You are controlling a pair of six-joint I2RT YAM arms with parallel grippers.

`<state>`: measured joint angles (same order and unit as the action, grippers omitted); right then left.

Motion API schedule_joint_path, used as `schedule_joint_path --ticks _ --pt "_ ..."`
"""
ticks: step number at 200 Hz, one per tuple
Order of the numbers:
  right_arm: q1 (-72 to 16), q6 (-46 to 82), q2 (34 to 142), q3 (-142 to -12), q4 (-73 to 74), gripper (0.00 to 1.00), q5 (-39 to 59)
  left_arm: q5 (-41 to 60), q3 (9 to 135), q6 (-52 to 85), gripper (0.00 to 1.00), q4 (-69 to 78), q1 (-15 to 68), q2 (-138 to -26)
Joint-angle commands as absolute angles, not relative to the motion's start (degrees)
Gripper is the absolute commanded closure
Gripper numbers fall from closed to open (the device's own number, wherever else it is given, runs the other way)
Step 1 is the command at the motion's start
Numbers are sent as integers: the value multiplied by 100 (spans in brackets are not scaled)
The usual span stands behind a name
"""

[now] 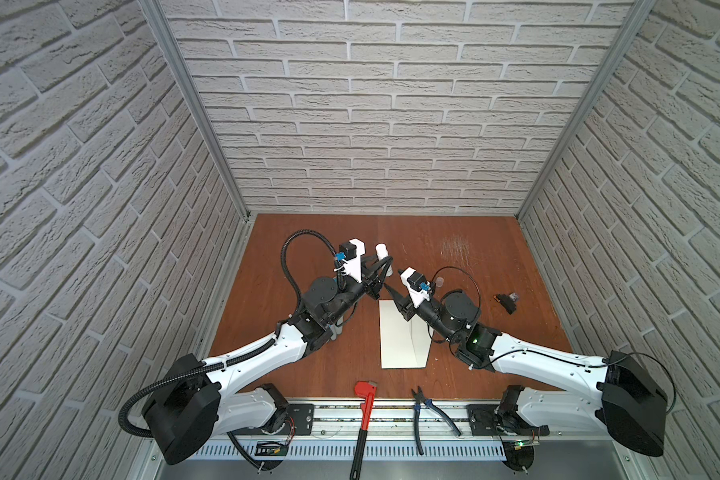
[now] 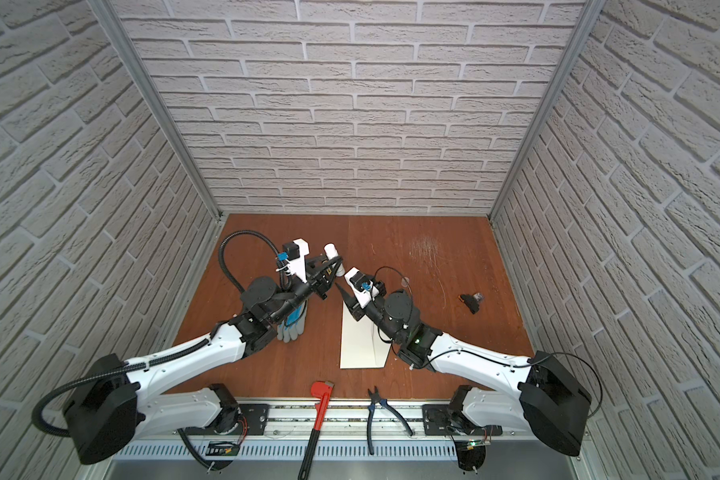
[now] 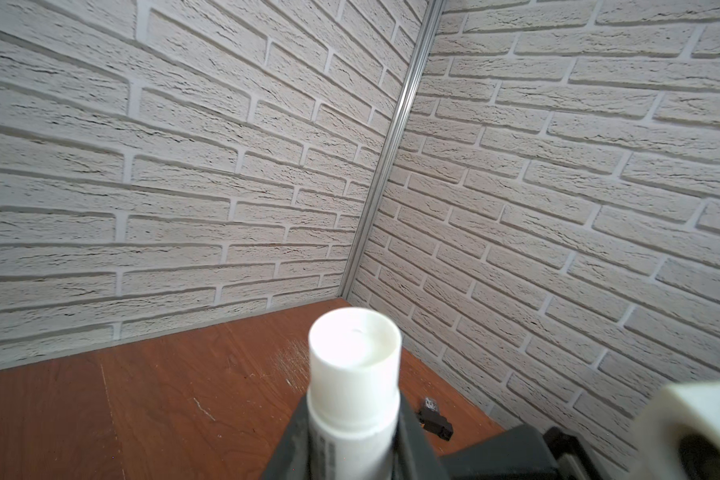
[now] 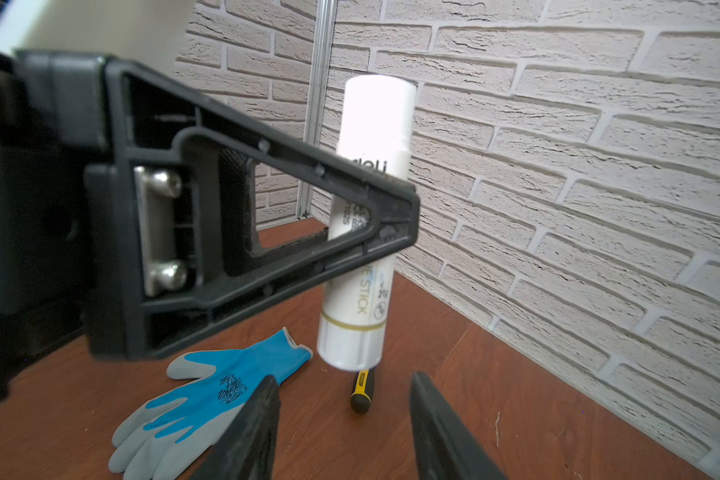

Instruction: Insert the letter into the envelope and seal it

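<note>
The only print that can be read is on the white cylindrical plastic glue stick [image 4: 360, 299], which in both top views is at about eleven o'clock from the cream-white paper envelope [image 1: 398, 349]. In the right wrist view, pale letters run lengthwise along its body and read "E STICK"; what comes before them is covered. Beside that word is a small blue-grey "21g". Nearer the cap, darker brand lettering appears upright and looks like "deli", though it is partly hidden. Fine grey print between the two is too blurred to read.

The blue and grey knit glove [image 4: 208, 386], at about nine o'clock from the envelope, bears a small black printed emblem with no legible letters. The yellow and black tool handle [image 4: 360, 390] carries a tiny dark mark that cannot be read.
</note>
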<state>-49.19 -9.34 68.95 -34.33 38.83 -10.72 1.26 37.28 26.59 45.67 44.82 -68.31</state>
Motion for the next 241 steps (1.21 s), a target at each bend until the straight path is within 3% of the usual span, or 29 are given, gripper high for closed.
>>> schedule_joint_path --ticks 1,57,241 --pt "-4961 -1054 7049 -3596 4581 48 -1281 37 3902 2608 100 5011 4520 -6870" --pt "-4959 -1088 7417 -3599 5165 52 -1465 299 3902 2776 100 5213 4526 -7055" --pt "-4956 -816 7665 -3769 4813 70 -1771 497 3788 2839 100 5511 4544 -7137"
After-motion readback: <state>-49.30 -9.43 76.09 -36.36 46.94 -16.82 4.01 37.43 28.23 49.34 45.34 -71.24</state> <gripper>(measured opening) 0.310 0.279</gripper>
